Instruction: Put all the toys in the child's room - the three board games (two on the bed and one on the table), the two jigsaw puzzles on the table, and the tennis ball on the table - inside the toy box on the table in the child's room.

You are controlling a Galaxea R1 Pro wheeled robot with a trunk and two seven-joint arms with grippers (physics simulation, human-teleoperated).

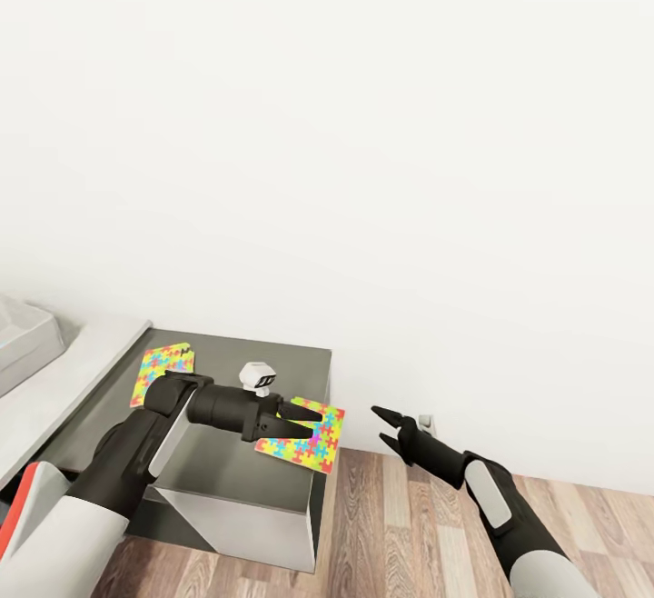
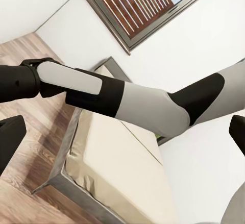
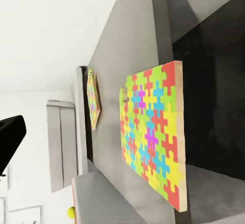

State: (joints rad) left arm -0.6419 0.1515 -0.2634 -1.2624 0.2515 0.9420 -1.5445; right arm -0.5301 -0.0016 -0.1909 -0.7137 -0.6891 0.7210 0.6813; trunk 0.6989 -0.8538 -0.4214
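Note:
One jigsaw puzzle (image 1: 307, 442) lies at the right edge of a dark grey table (image 1: 245, 357), with its corner jutting past the edge; it also shows in the right wrist view (image 3: 150, 137). A second jigsaw puzzle (image 1: 163, 369) lies further left on the same top. My left gripper (image 1: 300, 412) hovers well above the first puzzle, open, with nothing between its fingers (image 2: 10, 140). Off the table's right side, above the floor, my right gripper (image 1: 389, 427) is open and points at the puzzle. The pale grey toy box (image 1: 25, 343) sits at the far left. A small yellow-green tennis ball (image 3: 71, 213) shows far off.
The toy box rests on a paler table top (image 1: 86, 357) beside the dark one. A white wall (image 1: 363, 171) rises directly behind both. Wood plank floor (image 1: 400, 525) lies to the right. The bed (image 2: 117, 168) and a dark-framed window (image 2: 143, 4) appear in the left wrist view.

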